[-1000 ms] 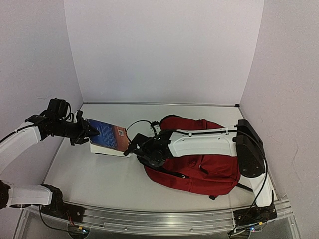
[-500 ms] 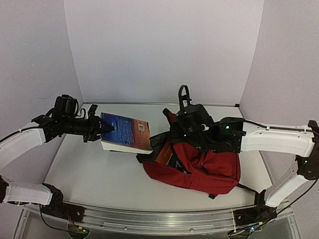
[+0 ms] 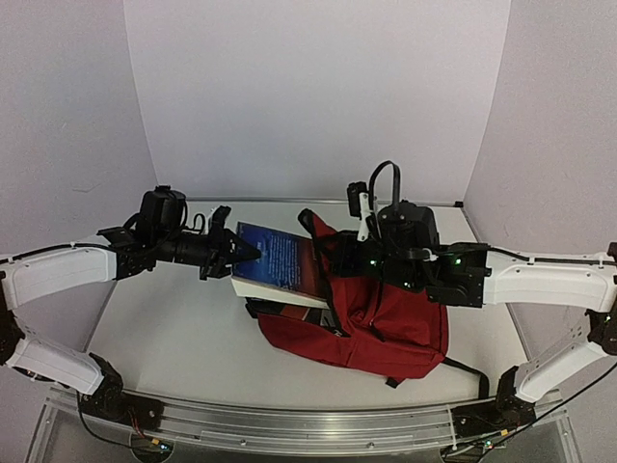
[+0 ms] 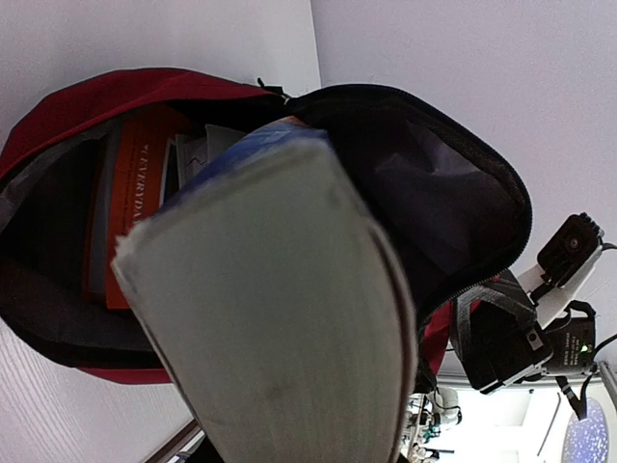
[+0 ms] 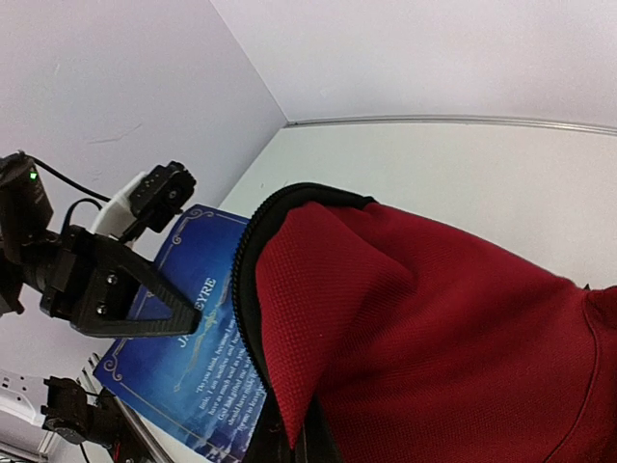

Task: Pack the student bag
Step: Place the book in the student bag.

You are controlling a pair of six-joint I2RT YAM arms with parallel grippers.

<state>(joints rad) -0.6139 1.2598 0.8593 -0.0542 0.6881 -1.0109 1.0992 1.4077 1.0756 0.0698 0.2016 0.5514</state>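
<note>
A: Where the white table [image 3: 183,333] runs right of centre, the dark red fabric backpack [image 3: 386,323] with black straps lies on it, mouth facing left.
B: Mouth open?
A: Yes. It's unzipped, with the black-edged upper flap lifted clear of the lower side. Grey lining shows in the left wrist view.
B: Contents?
A: One orange-covered book [image 4: 130,203] with white lettering, up against the lining. Pale sheets sit just beside it, can't tell what they are.
B: And the blue one?
A: Thick blue paperback book [image 3: 280,260] with a pale border on the cover, held off the table. Its far end is just inside the mouth, under the raised flap. The rest sticks out to the left.
B: Grippers?
A: Left gripper [image 3: 246,253] is clamped on the blue book's near edge, with one black finger [image 5: 145,299] flat on the cover. Right gripper [image 3: 339,253] has its fingers together, pinching the flap's rim and holding it up. The tips themselves are hidden by fabric in the right wrist view.
B: Counts?
A: One backpack, two books, two grippers, each gripping something.
</note>
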